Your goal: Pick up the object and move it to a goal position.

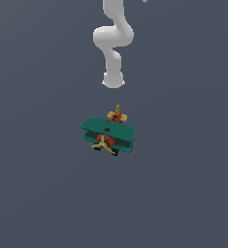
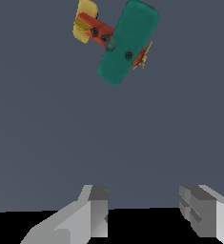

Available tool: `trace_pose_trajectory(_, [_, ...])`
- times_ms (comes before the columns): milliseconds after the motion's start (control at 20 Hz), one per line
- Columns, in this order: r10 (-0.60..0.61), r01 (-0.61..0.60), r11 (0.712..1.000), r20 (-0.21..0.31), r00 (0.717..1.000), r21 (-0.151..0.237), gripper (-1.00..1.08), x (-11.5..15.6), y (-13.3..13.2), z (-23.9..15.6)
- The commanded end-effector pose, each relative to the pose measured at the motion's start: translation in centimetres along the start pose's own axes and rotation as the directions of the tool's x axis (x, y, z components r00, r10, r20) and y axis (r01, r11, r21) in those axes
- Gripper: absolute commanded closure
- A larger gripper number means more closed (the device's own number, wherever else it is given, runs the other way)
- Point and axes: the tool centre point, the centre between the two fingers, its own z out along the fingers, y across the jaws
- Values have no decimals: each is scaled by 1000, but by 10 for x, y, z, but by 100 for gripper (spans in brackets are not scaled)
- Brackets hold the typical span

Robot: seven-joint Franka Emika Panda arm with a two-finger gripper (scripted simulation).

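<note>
- My claw (image 2: 143,212) is spread wide with nothing between its fingers (image 2: 96,209); I judge that gap is kept so the toy can fit in once I come down.
- The biplane (image 1: 108,133) sits on the grey desk (image 1: 183,193), resting upright on its wheels, its yellow propeller (image 1: 102,144) facing the exterior camera and its tail (image 1: 117,115) pointing back toward my arm (image 1: 113,43).
- In the exterior view my arm ends well short of the toy, so I am apart from it, not touching.
- From my wrist I see the teal top wing (image 2: 127,43) from above, with the red body (image 2: 96,29) running across it at a slant to my fingers.
- The toy is off-centre from my claw; I would need to shift over it and perhaps turn.
- No goal marker shows in either view.
</note>
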Motion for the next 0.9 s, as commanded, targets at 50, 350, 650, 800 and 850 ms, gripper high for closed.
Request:
trace_pose_trajectory(50, [-5, 5, 1000, 33, 999, -25, -20, -7, -5, -20])
trace_pose_trajectory(350, [-18, 24, 998, 99, 995, -58, -20, -12, -13, -51])
trace_pose_trajectory(650, [-40, 54, 996, 172, 984, -77, -20, -8, -19, -80])
trace_pose_trajectory(800, [-54, 72, 994, 211, 976, -82, -20, -3, -21, -93])
trace_pose_trajectory(850, [-59, 79, 993, 224, 973, -82, -20, -1, -21, -97])
